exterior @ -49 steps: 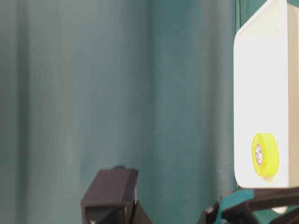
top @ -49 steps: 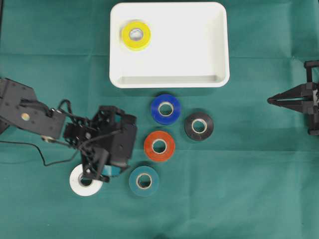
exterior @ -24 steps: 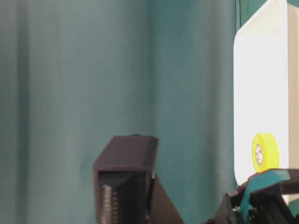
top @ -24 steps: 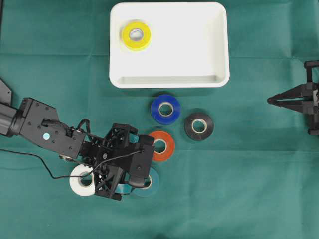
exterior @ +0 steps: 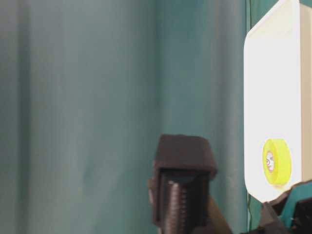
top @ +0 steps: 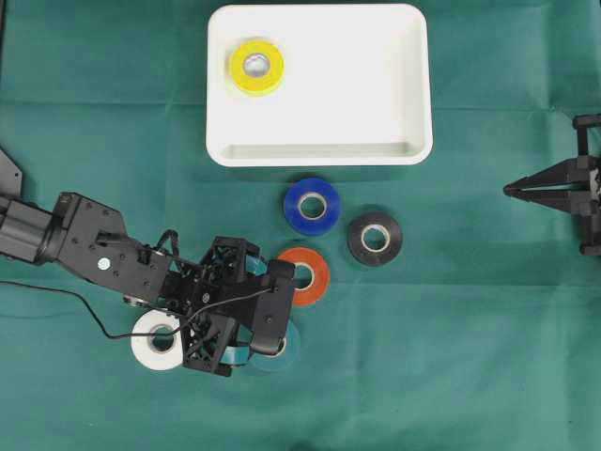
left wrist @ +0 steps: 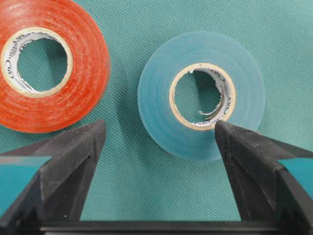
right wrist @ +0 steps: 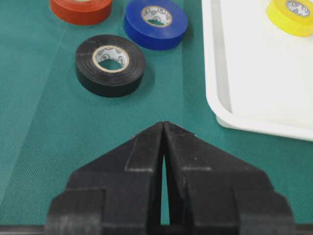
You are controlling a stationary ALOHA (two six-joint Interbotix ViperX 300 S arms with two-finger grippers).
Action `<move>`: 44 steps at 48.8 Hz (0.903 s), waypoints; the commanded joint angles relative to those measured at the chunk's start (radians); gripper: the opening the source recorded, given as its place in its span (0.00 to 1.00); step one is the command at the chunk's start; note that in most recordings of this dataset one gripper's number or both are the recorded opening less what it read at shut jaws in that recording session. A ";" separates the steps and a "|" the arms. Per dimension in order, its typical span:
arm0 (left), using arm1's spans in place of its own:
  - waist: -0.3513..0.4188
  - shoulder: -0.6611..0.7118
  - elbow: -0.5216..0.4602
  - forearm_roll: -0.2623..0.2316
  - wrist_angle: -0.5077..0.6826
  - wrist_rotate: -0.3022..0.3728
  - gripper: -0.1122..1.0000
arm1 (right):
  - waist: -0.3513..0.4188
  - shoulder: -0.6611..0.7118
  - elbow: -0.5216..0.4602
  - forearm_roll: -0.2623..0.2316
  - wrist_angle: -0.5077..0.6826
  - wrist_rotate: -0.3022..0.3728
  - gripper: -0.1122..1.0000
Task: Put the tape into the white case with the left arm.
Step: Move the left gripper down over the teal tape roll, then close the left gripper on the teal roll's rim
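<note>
The white case [top: 319,155] lies at the top centre with a yellow tape roll [top: 256,66] in its left corner. My left gripper [top: 268,315] hangs open over the cloth between the orange tape [top: 315,277] and the teal tape [top: 291,346], partly covering both. In the left wrist view the teal tape [left wrist: 161,115] lies flat just ahead of the left gripper [left wrist: 159,128]. The right fingertip [left wrist: 230,142] reaches that roll's near edge, and the orange tape [left wrist: 83,93] sits beyond the left one. Nothing is held. My right gripper [top: 512,189] rests shut at the far right.
A blue roll [top: 312,206] and a black roll [top: 374,238] lie below the case. A white roll [top: 150,343] shows half under the left arm. The table-level view shows the case [exterior: 273,73], the yellow roll [exterior: 276,161] and part of the left arm [exterior: 183,195].
The left arm has swung right, from above the white roll to above the teal and orange rolls. Its jaws stayed open. The right arm has not moved.
</note>
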 commanded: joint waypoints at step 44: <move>0.040 0.015 -0.041 -0.003 0.008 -0.333 0.93 | -0.002 0.008 -0.003 0.000 -0.017 0.005 0.02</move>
